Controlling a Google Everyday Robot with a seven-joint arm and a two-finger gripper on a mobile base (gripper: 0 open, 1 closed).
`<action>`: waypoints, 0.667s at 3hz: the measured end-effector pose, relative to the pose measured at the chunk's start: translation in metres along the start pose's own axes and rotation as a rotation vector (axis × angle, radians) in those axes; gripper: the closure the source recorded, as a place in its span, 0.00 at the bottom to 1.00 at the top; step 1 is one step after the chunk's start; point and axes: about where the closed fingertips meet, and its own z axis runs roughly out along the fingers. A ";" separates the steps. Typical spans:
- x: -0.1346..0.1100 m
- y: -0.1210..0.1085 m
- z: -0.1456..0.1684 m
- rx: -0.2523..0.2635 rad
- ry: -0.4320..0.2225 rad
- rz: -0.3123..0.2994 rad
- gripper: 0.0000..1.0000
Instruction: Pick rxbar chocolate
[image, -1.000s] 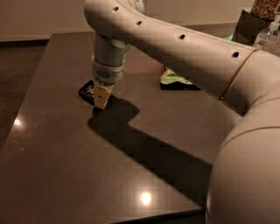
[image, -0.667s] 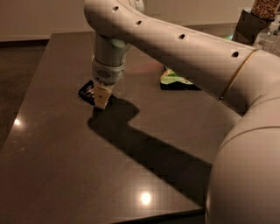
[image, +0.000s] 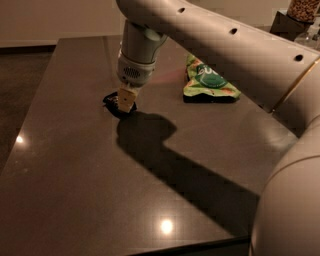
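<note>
The rxbar chocolate (image: 112, 102) is a small black wrapper on the dark table, left of centre. My gripper (image: 125, 102) points straight down from the white arm, with its tan fingertips (image: 125, 99) closed on the bar's right part. The bar sits at or just above the tabletop, and the fingers hide part of it. The arm's shadow falls on the table to the right of the bar.
A green chip bag (image: 207, 80) lies on the table (image: 75, 165) behind and to the right of the gripper. A jar (image: 304, 9) and other items stand at the far right back corner. My arm spans the upper right of the view.
The arm and gripper have risen a little and shifted right, uncovering more of the green chip bag. The black bar has shifted right with the fingertips.
</note>
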 end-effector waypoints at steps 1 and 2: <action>-0.004 0.001 -0.029 0.005 -0.054 -0.026 1.00; -0.010 0.002 -0.055 0.013 -0.109 -0.051 1.00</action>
